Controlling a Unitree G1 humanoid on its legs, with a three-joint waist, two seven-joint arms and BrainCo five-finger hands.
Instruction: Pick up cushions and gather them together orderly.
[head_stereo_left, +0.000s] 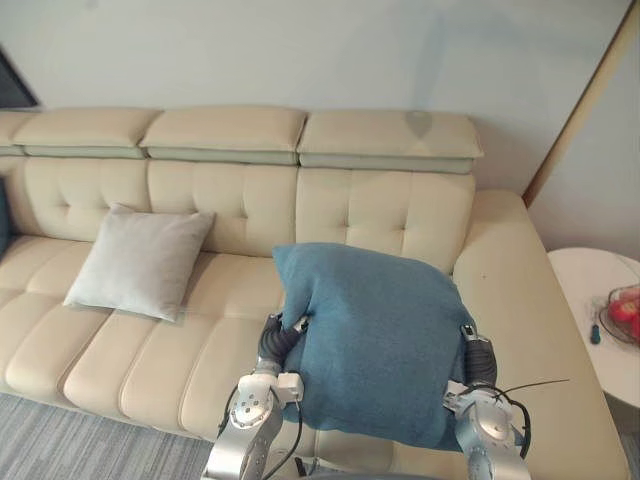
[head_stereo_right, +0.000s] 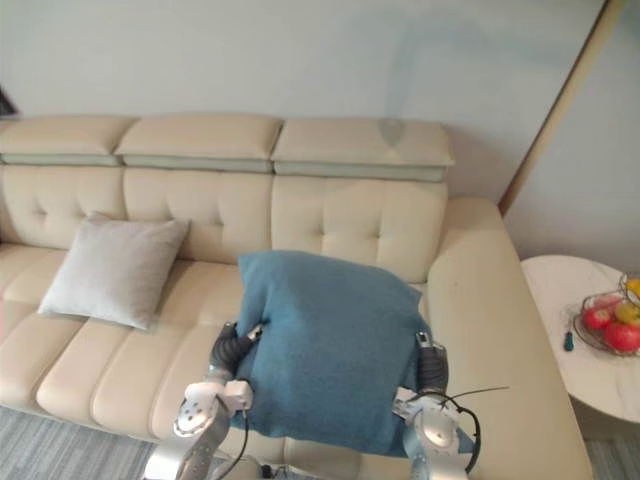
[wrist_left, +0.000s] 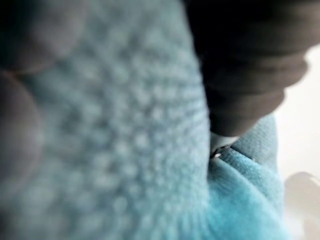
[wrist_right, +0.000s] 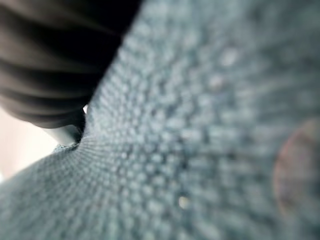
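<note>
Cream sofa (head_stereo_left: 400, 215) behind, blue cushion (head_stereo_left: 375, 340) raised between left hand (head_stereo_left: 282, 340) and right hand (head_stereo_left: 478, 356), grip hidden, cannot tell; best carried level and set upright beside the grey cushion (head_stereo_left: 140, 262).

A cream tufted sofa (head_stereo_left: 400, 230) with three padded headrests stands against a pale wall (head_stereo_left: 300, 50). Grey carpet (head_stereo_left: 60, 440) lies in front of it. Beside the sofa's right arm, a round white surface (head_stereo_right: 560, 290) carries a wire bowl (head_stereo_right: 592, 343) of red fruit, with a small dark object (head_stereo_right: 568, 341) just beside the bowl.
</note>
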